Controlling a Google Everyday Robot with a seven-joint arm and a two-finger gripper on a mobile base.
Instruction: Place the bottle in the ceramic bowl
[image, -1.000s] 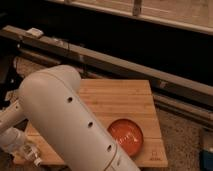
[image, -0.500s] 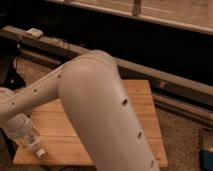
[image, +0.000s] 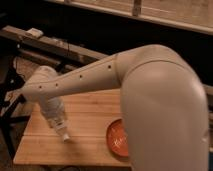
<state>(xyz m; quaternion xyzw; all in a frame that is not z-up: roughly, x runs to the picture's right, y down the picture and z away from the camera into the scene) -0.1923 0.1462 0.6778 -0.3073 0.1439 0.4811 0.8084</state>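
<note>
Bottle (image: 64, 133) clamped in closed fingers (image: 56, 118), above wooden board (image: 92, 107), left of ceramic bowl (image: 116, 138)

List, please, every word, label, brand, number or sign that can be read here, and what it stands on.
None can be read.
Gripper, shut, hanging over the left part of the wooden board: what it may hold is too blurred to show any label.
Ceramic bowl: plain orange-red, no marks.
Robot arm: only small dark dots, no writing.
</note>
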